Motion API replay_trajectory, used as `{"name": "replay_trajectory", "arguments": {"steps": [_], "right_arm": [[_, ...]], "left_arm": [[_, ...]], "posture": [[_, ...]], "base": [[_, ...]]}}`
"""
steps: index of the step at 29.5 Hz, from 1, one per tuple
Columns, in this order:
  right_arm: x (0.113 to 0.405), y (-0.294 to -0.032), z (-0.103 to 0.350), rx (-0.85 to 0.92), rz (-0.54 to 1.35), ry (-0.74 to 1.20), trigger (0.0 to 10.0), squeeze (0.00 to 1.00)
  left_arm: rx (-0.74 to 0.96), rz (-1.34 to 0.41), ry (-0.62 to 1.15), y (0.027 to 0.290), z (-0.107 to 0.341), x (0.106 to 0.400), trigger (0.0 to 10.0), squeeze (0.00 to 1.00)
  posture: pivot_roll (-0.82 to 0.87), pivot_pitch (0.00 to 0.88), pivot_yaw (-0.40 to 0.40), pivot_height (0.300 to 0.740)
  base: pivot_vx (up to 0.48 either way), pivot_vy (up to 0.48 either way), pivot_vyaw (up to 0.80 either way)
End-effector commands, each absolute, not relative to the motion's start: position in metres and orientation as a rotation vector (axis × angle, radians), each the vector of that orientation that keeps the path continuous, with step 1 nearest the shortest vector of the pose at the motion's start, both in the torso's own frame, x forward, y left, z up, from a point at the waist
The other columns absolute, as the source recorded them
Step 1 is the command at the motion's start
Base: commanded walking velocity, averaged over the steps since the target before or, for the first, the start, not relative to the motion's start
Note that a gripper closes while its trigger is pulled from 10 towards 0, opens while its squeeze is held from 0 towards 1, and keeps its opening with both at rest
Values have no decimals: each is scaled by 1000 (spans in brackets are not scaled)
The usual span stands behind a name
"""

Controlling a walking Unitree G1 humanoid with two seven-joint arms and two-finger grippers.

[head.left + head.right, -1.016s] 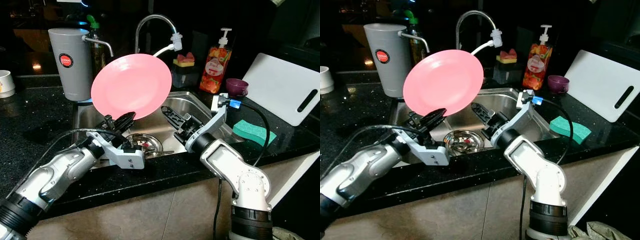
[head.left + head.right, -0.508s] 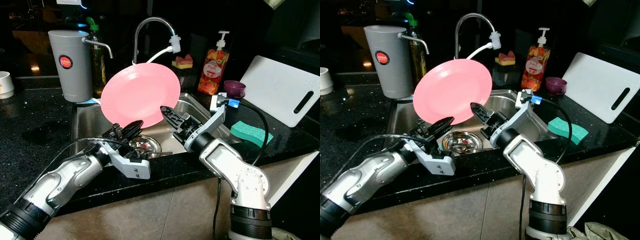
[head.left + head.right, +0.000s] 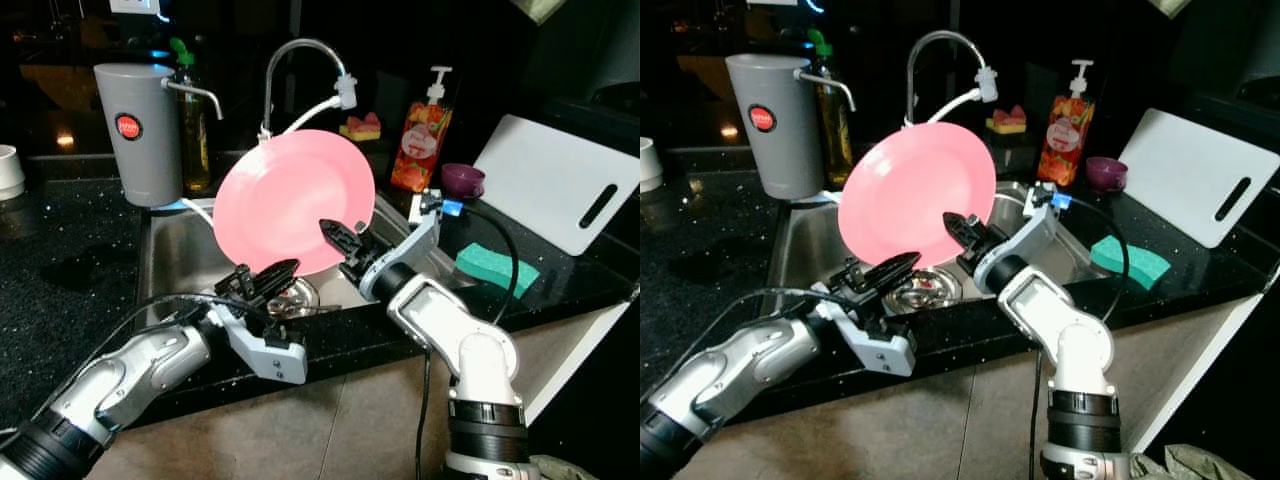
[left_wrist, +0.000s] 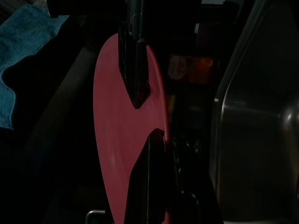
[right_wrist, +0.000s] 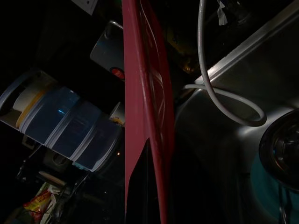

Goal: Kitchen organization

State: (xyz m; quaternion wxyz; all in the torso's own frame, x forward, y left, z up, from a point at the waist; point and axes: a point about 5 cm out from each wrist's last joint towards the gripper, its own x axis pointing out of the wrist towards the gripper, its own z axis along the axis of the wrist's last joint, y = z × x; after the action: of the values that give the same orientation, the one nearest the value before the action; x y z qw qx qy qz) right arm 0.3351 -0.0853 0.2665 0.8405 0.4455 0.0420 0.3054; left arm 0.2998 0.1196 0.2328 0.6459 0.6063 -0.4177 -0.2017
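**Pink plate held over the sink, both grippers at its lower edge**

Look at the centre of the left eye view: your pink plate stands nearly upright on edge above the sink, its face turned toward the camera. The left gripper comes up from the lower left of the frame, and its fingers are closed onto the plate's bottom rim. The left wrist view confirms it, with one black finger lying on the near face and the other crossing the rim lower in the picture.

The right gripper reaches in from the lower right and sits at the plate's lower right edge. In the right wrist view the plate runs edge-on through the middle of the frame, and the fingers seem to straddle the rim, but that view is dark (I can't tell you whether they actually pinch it).

Behind the plate, the tap arches at upper centre. A grey dispenser stands at the upper left, a soap bottle and a purple cup at the upper right. A white board leans at the far right, with a green sponge on the counter below it. A steel bowl lies in the sink under the plate.
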Motion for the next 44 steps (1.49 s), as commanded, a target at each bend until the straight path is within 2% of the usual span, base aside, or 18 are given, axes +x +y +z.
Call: {"name": "replay_trajectory", "arguments": {"steps": [1,2,3,5,6,9,10,11,12,22,30,31,32,33,34,38,39,44], "right_arm": [[339,-90,269,950,606,62,0,0],[340,-89,269,954,600,62,0,0],[342,-88,268,959,591,63,0,0],[342,-88,268,959,591,63,0,0],[343,-88,267,962,585,65,0,0],[344,-87,266,965,579,66,0,0],[348,-88,265,966,542,53,0,0],[348,-88,265,966,542,53,0,0],[356,-95,265,949,481,11,9804,0],[390,-125,249,814,196,-50,10000,0],[400,-101,207,734,133,150,10000,0],[400,-97,203,731,134,165,10000,180],[401,-93,200,734,138,167,10000,631],[401,-93,200,734,138,167,10000,631],[401,-90,199,739,147,162,10000,1000],[404,-95,222,834,207,-7,10000,1000],[403,-98,233,841,227,-73,10000,0],[397,-109,255,801,257,-201,10000,0]], "left_arm": [[1385,-521,-980,111,226,293,10000,0],[1382,-520,-972,111,226,294,10000,0],[1372,-507,-963,111,227,295,10000,651],[1372,-507,-963,111,227,295,10000,651],[1360,-500,-953,111,228,296,10000,1000],[1346,-497,-944,110,229,296,10000,1000],[1297,-479,-904,111,231,297,10000,0],[1297,-479,-904,111,231,297,10000,0],[1237,-471,-858,114,230,296,10000,0],[1037,-485,-588,125,204,282,10000,0],[902,-299,-495,128,209,289,10000,0],[885,-267,-486,129,211,291,10000,0],[862,-234,-470,131,214,292,10000,0],[862,-234,-470,131,214,292,10000,0],[841,-207,-456,133,216,292,10000,0],[810,-154,-415,141,219,292,10000,0],[811,-147,-404,143,218,292,10000,0],[803,-139,-388,144,218,294,10000,0]], "posture": [[99,54,-105,740],[104,60,-105,740],[108,62,-105,740],[108,62,-105,740],[110,64,-106,740],[112,64,-106,740],[118,70,-105,740],[118,70,-105,740],[117,76,-102,740],[144,114,-87,740],[197,141,-102,740],[201,142,-104,740],[207,145,-105,740],[207,145,-105,740],[220,149,-106,740],[223,150,-99,740],[222,150,-96,740],[216,149,-91,740]], "base": [[0,0,0],[0,0,0],[0,0,0],[0,0,0],[0,0,0],[0,0,0],[0,0,0],[0,0,0],[0,0,0],[0,0,0],[0,0,0],[0,0,0],[0,0,0],[0,0,0],[0,0,0],[0,0,0],[0,0,0],[0,0,0]]}}
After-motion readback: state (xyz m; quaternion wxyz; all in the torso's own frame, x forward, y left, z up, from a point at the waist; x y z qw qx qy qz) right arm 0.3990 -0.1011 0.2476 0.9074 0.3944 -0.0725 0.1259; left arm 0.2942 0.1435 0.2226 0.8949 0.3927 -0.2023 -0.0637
